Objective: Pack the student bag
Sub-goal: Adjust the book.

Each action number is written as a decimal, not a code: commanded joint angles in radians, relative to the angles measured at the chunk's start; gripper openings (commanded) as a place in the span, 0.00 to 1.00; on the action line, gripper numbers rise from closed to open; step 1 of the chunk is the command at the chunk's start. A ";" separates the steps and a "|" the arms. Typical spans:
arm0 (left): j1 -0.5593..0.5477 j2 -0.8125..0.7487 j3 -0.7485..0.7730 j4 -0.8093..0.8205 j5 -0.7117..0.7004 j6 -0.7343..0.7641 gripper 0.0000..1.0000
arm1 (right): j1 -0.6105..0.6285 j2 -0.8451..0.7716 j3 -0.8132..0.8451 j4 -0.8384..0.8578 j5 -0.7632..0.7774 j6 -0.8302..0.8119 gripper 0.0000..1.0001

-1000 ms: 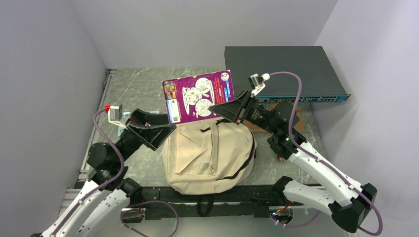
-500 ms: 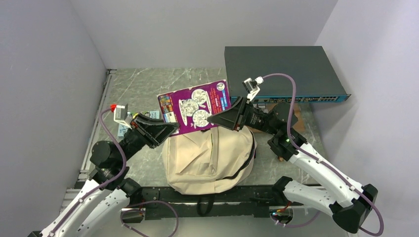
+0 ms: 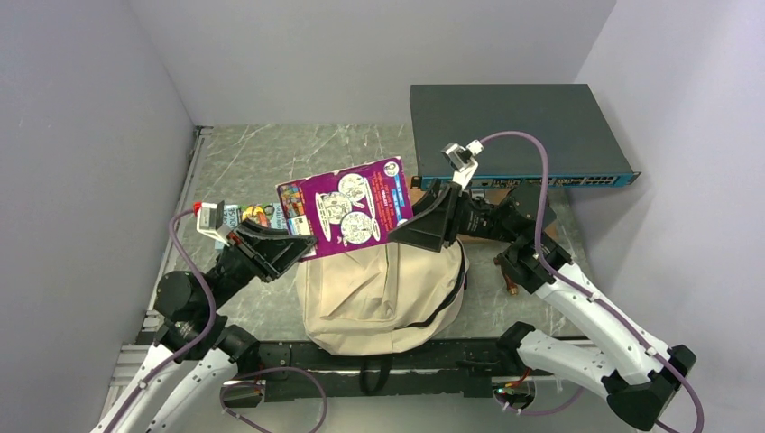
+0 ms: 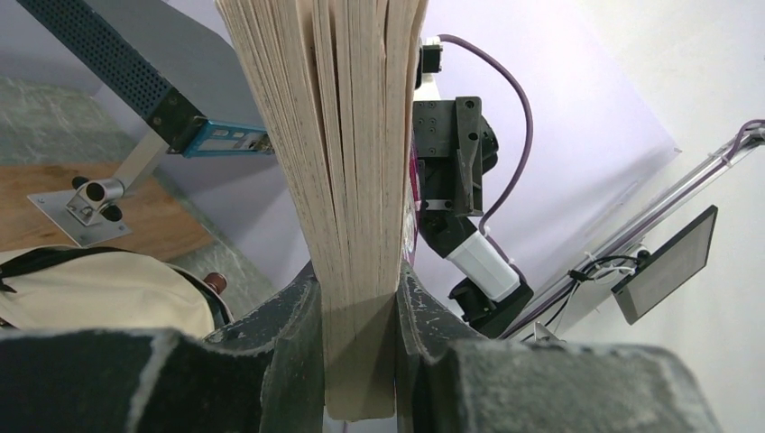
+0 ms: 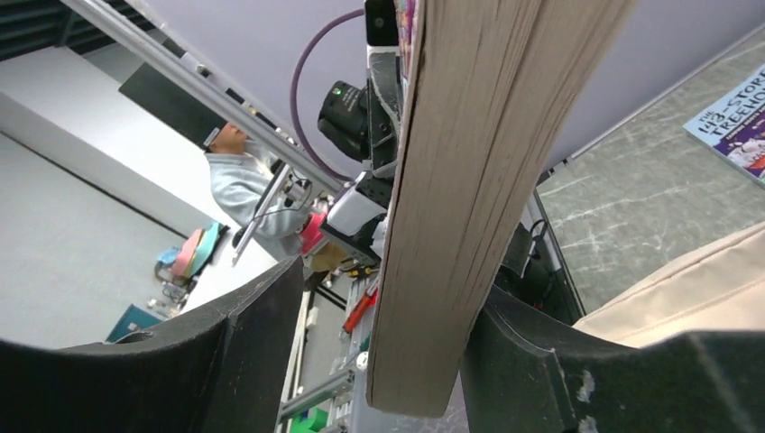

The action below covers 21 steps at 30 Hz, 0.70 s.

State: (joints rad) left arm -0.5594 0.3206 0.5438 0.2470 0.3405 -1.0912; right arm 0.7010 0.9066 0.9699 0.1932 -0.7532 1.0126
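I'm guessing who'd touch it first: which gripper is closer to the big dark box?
Right. The right gripper is just in front of the dark box; the left gripper is farther, across the bag.

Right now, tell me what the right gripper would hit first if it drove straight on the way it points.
The purple paperback, which stands between its fingers. The right gripper would slide deeper onto it, towards the left gripper clamping the far edge. Depth is uncertain.

My left gripper (image 3: 302,244) clamped the book (image 3: 347,207) while my right gripper (image 3: 399,236) stood slack-jawed, both arms reaching inward.
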 commanded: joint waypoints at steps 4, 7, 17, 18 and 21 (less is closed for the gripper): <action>0.026 0.102 0.126 -0.011 0.206 0.047 0.00 | -0.001 -0.002 0.009 0.260 -0.124 0.110 0.43; 0.026 0.113 0.166 -0.073 0.248 0.091 0.00 | -0.001 -0.016 0.022 0.185 -0.109 0.063 0.42; 0.030 0.115 0.142 -0.074 0.245 0.062 0.00 | 0.000 -0.054 0.013 0.064 -0.074 -0.028 0.43; 0.031 0.125 0.135 -0.055 0.247 0.043 0.00 | 0.001 -0.058 0.006 0.055 -0.072 -0.039 0.40; 0.029 0.187 0.112 0.030 0.283 0.000 0.00 | 0.002 -0.077 -0.001 -0.035 -0.037 -0.115 0.34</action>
State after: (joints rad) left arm -0.5350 0.4343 0.6842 0.1642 0.5739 -1.0397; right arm 0.6952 0.8795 0.9554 0.1745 -0.8349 0.9848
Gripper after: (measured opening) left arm 0.285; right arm 0.390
